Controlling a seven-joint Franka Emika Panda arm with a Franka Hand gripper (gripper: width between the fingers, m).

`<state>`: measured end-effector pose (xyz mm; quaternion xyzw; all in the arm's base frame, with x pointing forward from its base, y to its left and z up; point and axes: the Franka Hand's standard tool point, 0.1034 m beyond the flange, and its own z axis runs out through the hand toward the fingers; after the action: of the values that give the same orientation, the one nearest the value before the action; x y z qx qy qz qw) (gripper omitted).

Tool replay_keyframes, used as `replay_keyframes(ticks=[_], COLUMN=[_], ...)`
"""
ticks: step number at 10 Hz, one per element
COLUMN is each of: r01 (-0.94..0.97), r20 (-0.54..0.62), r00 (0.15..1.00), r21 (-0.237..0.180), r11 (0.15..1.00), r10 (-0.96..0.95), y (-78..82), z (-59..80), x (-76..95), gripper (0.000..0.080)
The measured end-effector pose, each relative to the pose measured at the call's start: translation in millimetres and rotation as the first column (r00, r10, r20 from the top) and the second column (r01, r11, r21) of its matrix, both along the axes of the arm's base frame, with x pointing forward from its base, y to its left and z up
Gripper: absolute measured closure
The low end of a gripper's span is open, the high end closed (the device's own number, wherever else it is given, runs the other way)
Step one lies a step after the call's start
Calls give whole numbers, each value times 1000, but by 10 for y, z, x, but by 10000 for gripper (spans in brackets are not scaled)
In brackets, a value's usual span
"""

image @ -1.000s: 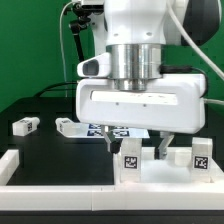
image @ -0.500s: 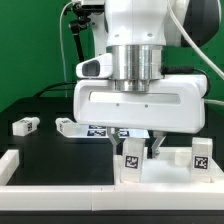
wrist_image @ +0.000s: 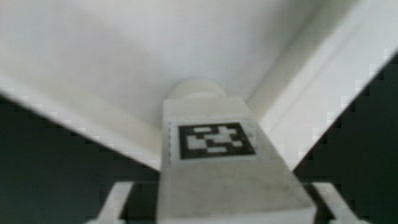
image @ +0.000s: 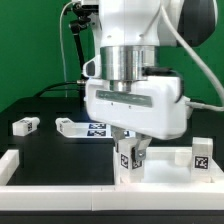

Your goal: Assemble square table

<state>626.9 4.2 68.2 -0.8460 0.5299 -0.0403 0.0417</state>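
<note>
The white square table top [image: 172, 172] lies at the front, on the exterior view's right. A white leg block [image: 131, 158] with a tag stands upright on it, and another [image: 203, 152] stands at its right end. My gripper [image: 131, 152] is down over the first leg, a finger on each side. In the wrist view that leg [wrist_image: 215, 140] fills the middle over the table top [wrist_image: 98, 75], and the jaws are closed on it. Two more leg blocks [image: 25, 125] [image: 68, 126] lie loose on the black table.
The marker board [image: 98, 128] lies behind the gripper. A long white border rail [image: 55, 172] runs along the front edge with a raised end [image: 8, 160] at the exterior view's left. A green wall stands behind.
The gripper has turned about its axis, shifted to the exterior view's left, and now straddles the upright leg; before, its fingers spread wide around the same leg. That leg has turned too; the other legs have not moved.
</note>
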Motion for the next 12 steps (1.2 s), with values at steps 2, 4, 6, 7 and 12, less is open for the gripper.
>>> replay_keyframes(ticks=[2,4,6,7,12], r01=[290,504,609,657,719], r20=[-66,-100,-116,-125,-135], r00=[956,863,793,753,694], r21=[70,103,106,108,101], r11=[954,857,786,746,687], r10=[-286,-496,-599,-646,-707], y=[36,23,-5,-7,-5], z=[11,7,1,1,-4], x=[-14,-5,-7,-7,-14], gripper=[509,509,509,509,329])
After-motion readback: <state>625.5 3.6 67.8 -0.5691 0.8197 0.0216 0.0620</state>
